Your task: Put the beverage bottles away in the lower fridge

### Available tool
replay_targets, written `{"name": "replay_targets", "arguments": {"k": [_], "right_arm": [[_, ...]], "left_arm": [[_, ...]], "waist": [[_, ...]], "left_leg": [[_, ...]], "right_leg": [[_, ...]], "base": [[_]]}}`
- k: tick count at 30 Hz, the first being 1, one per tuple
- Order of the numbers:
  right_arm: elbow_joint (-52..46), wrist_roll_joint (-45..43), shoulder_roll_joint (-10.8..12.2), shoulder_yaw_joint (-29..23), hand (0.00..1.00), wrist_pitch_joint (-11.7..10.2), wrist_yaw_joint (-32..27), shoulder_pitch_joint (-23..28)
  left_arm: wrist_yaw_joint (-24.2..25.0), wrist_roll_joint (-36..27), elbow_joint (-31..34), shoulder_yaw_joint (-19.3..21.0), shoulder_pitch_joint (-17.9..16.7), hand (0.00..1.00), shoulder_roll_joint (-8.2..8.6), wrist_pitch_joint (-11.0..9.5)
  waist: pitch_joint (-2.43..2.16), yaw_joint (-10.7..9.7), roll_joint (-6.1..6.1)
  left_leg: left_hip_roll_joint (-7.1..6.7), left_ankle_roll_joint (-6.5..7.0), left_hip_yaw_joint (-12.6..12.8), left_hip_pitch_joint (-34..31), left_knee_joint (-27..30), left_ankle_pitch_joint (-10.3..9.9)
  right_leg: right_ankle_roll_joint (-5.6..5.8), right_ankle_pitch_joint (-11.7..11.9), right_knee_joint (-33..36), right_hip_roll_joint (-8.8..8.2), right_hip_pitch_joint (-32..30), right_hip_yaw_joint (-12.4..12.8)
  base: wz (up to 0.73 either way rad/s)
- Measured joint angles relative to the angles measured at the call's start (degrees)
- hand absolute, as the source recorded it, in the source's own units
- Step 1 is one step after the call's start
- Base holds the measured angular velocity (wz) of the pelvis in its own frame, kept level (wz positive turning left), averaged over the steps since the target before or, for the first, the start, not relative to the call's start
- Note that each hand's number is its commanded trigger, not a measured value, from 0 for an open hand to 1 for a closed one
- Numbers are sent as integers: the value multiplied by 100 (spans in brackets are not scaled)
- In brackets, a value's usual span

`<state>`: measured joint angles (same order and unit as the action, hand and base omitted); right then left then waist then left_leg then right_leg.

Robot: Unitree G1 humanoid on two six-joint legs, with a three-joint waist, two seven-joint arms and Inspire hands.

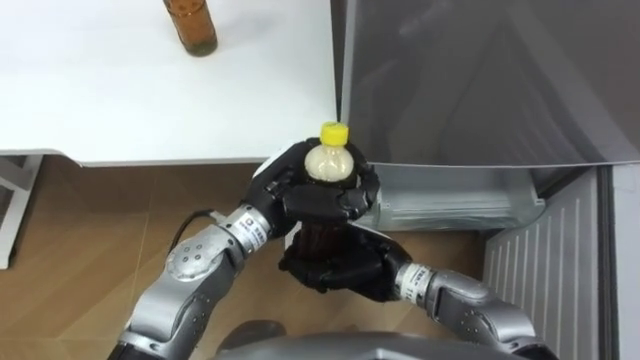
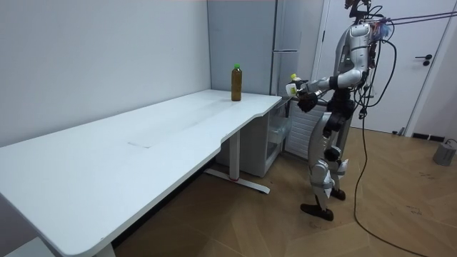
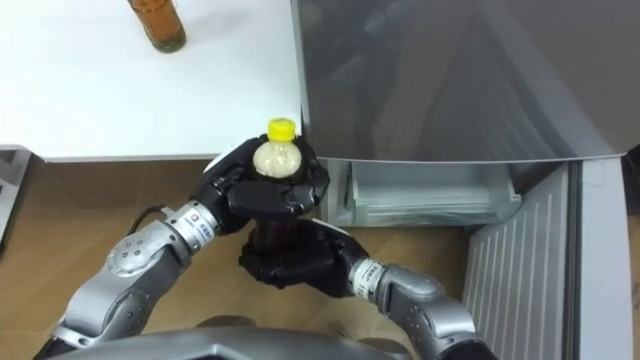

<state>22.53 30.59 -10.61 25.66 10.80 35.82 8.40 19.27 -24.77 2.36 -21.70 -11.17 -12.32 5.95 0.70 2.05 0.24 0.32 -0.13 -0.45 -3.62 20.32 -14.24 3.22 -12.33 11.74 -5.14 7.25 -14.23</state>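
Note:
I hold a drink bottle (image 1: 331,160) with a yellow cap and pale upper part upright in both hands, at the white table's (image 1: 150,100) corner. My left hand (image 1: 312,196) is curled round its shoulder. Lower down, my right hand (image 1: 335,265) grips its dark base. The bottle (image 2: 292,84) is at chest height in the room view, where I stand before the fridge (image 2: 285,64). A second, amber bottle (image 1: 192,25) stands on the table's far part. The lower fridge compartment (image 1: 450,200) is open just right of my hands.
The grey upper fridge front (image 1: 480,80) rises to the right of the table edge. The open lower door (image 1: 560,260) with ribbed inner side stands at the right. Wooden floor lies below my arms. A white desk leg (image 1: 15,200) shows at the far left.

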Motion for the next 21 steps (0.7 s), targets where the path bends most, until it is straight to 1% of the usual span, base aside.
{"name": "replay_targets", "arguments": {"k": [1,2,7,12,21], "right_arm": [[0,30,-11,10,100,0,0,-1],[0,64,-25,22,100,-2,0,-1],[0,154,-34,60,100,-13,19,-1],[-1,597,-28,189,100,-12,67,-1],[0,688,-36,196,100,-12,192,-2]], "left_arm": [[0,-7,1,-4,0,17,1,0],[0,-52,2,-5,0,0,4,0],[-2,-80,8,3,9,0,17,-2],[-3,-79,71,15,49,0,37,-5],[-8,-79,72,17,55,0,76,-25]], "waist": [[0,-1,0],[-1,-1,-1],[-2,-9,-2],[0,-4,-7],[8,-3,-12]], "left_leg": [[0,0,0,-8,2,0],[0,2,0,-14,1,1],[1,2,-1,-15,-2,4],[0,3,1,-4,1,4],[0,2,1,1,-12,4]], "right_leg": [[0,0,0,0,-7,1],[0,0,0,0,-16,3],[0,0,0,0,-21,7],[0,0,0,0,-21,5],[0,0,-1,1,-32,5]], "base": [[0],[0],[0],[0],[0]]}}
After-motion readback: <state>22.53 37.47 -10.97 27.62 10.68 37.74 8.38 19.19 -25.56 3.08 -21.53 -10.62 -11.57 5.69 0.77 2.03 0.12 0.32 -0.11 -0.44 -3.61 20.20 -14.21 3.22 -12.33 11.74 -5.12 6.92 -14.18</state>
